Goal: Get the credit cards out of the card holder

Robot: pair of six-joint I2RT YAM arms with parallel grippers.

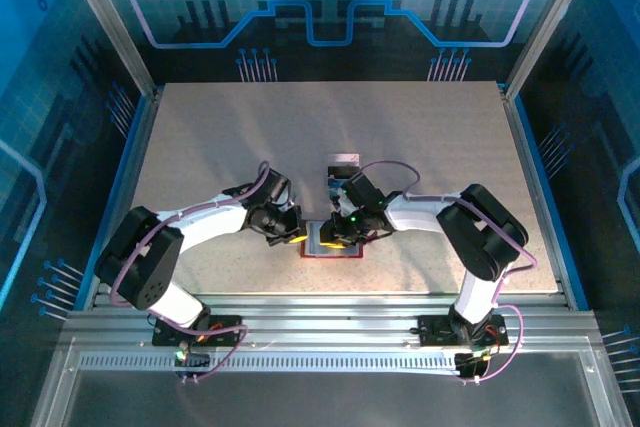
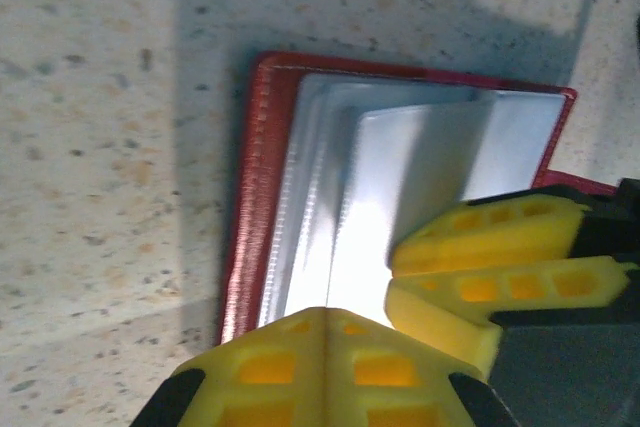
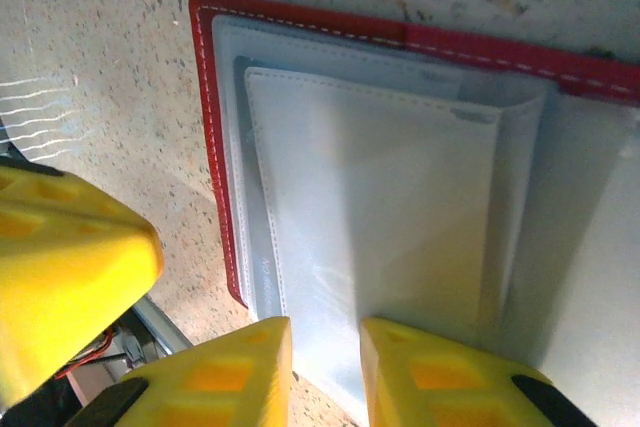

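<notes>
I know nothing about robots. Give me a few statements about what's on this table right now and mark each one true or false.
1. The card holder lies open on the table. True.
2. Its cover is green. False: it is red, with pale stitching.
3. Both grippers are at the card holder. True: the left gripper and the right gripper meet over it.
4. The pockets inside are black leather. False: they are clear, greyish plastic.
5. The card holder sits at the table's far edge. False: it lies near the arms.
</notes>
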